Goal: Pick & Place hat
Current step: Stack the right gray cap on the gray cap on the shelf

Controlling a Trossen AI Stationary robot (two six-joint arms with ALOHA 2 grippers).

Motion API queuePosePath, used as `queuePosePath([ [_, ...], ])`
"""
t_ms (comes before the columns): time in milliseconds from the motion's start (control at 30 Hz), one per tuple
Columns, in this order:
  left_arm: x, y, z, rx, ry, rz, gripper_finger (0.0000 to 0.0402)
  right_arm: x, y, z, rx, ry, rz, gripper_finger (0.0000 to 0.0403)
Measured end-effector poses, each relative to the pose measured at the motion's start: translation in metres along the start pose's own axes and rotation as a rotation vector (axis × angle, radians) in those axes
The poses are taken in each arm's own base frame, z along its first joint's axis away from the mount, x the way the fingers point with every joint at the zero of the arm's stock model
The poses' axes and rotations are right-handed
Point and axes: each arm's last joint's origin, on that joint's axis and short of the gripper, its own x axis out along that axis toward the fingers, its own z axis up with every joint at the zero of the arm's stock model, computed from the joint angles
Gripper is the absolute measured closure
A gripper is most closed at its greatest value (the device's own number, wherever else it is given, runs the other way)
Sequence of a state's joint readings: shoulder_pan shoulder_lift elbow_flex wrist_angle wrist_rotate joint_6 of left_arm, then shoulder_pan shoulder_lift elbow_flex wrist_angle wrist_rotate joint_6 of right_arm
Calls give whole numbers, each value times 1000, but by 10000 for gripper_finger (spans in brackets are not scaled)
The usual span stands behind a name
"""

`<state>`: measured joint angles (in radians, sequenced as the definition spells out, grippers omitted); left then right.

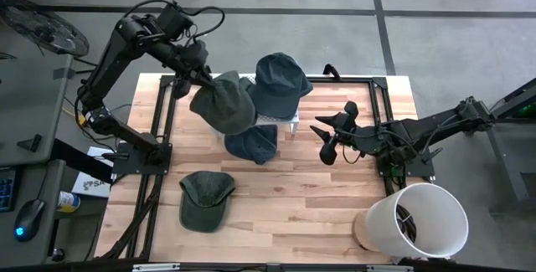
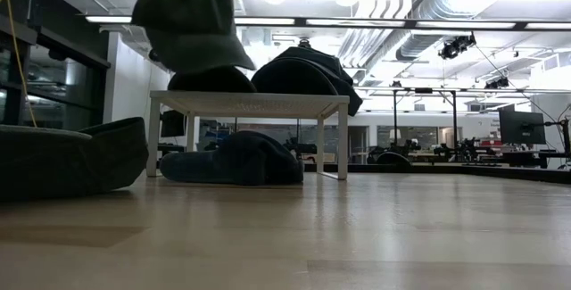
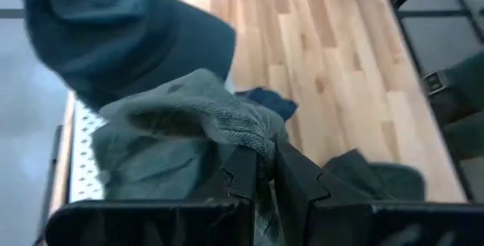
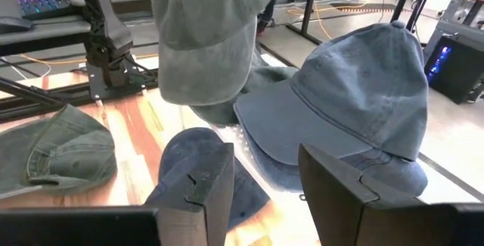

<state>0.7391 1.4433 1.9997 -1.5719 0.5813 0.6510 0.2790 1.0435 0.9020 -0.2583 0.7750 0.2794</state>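
A: Where's the hat?

B: The grey-green hat (image 1: 223,100) hangs in the air, pinched by the left gripper (image 1: 203,78) above the white stand (image 1: 280,120)'s left end.

A: So what remains?

B: Setting it down and letting go, I'd say. The right gripper (image 1: 335,138) waits right of the stand, fingers apart, empty.

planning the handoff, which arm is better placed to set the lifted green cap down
Left. The left gripper is shut on the green cap, hanging it above the white stand. The right gripper is open, holding nothing, off beside the stand.
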Motion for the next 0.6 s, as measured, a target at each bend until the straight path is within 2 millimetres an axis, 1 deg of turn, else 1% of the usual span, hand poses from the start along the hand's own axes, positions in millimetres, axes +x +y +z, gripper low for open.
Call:
queuePosePath([
  [233,1,5,0,35,64,112,379,0,0,0,2,0,0,261],
  [500,0,11,6,77,27,188,379,0,0,0,7,0,0,261],
  [600,3,16,9,86,14,199,379,0,0,0,7,0,0,261],
])
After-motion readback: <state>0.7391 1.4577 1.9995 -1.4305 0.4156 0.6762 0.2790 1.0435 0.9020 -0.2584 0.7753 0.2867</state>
